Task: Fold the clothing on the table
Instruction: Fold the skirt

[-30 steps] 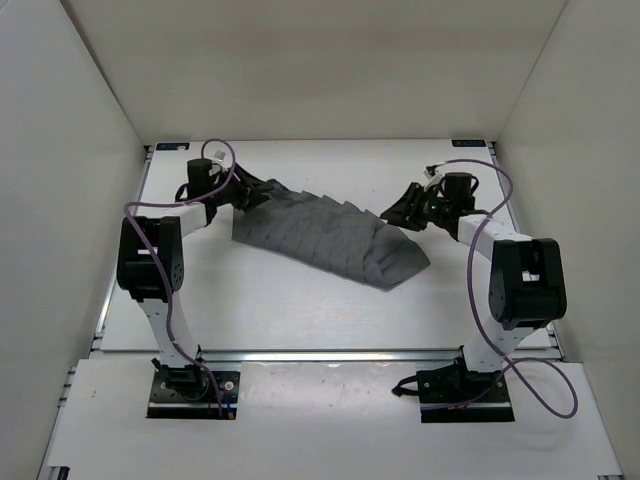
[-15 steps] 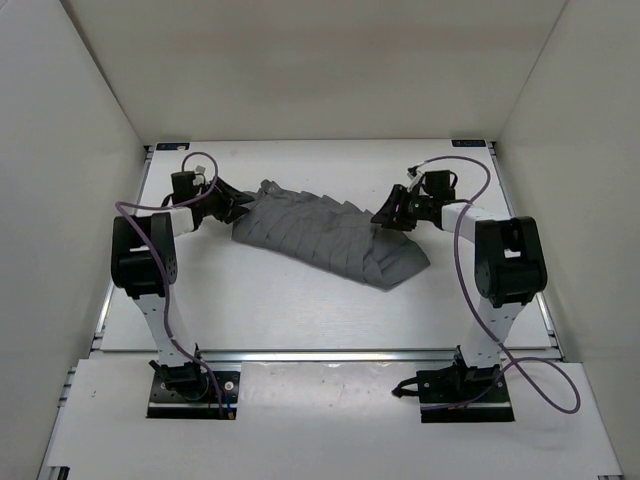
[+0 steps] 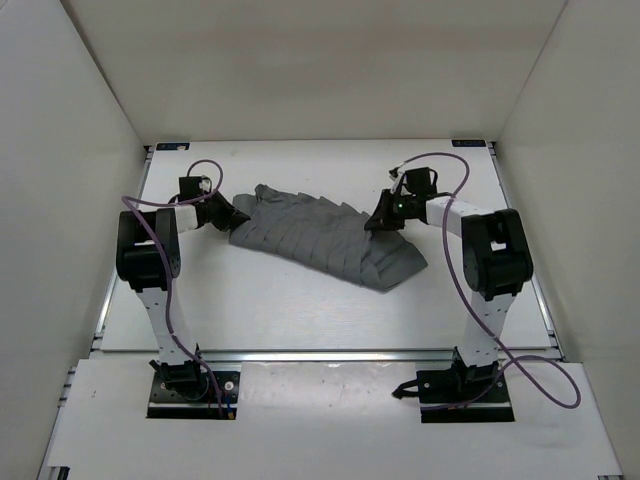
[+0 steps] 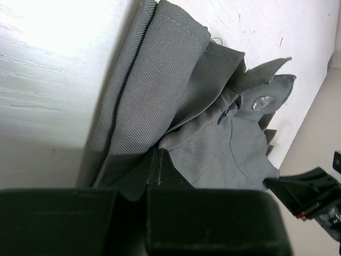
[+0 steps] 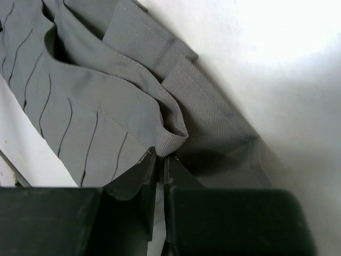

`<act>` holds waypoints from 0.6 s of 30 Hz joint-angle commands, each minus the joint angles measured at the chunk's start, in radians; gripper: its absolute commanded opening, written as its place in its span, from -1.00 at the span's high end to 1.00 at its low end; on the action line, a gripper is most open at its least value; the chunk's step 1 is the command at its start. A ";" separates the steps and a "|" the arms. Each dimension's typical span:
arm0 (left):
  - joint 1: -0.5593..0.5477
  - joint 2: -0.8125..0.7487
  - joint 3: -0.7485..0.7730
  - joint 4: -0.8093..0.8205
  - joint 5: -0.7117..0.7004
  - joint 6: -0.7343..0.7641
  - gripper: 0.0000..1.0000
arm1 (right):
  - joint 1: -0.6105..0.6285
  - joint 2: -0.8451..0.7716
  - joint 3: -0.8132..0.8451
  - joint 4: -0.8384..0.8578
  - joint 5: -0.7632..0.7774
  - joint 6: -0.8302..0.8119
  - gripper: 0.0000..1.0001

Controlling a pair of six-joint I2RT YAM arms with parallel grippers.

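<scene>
Left gripper (image 3: 237, 213): jaws fully closed, pinching the left end of the dark-gray pleated fabric garment (image 3: 320, 236). In the left wrist view its black fingers (image 4: 213, 224) sit side by side with no real gap, and a dark fold of the cloth runs in between the tips. A thick rolled band of the same cloth fans up and away from the tips. There is a round silver snap (image 4: 261, 103) on a tab of the fabric further out.

Right gripper (image 3: 373, 222): also closed, clamped on the garment's far-right edge. In the right wrist view its fingers (image 5: 229, 224) are nearly touching, with only a thin slit between them. A bunched ridge of cloth sits right at the tips, with pleat lines running off to the left of it.

The garment lies on the flat matte white table (image 3: 280, 310), in the far half between the two grippers. It stretches diagonally from far left to nearer right. Parallel pleats show across its top, and the near-right corner lies on the surface, away from both grippers. Both arms reach forward and bend inward so the grippers face each other across the cloth, well apart.

A metal rail (image 3: 330, 352) runs along the table's near edge, and white upright walls (image 3: 300, 70) stand around it. Neither pinched end is lifted off the surface.
</scene>
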 commanded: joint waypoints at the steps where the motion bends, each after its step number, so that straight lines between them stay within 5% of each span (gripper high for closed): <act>1: -0.004 -0.022 -0.006 -0.051 -0.046 0.055 1.00 | -0.014 -0.162 -0.074 -0.007 0.053 0.015 1.00; 9: -0.013 -0.088 -0.129 -0.037 -0.046 0.077 1.00 | -0.080 -0.288 -0.245 -0.020 0.097 0.027 1.00; 18: -0.035 -0.390 -0.517 0.055 -0.087 0.069 1.00 | -0.107 -0.075 -0.033 -0.140 0.103 -0.043 1.00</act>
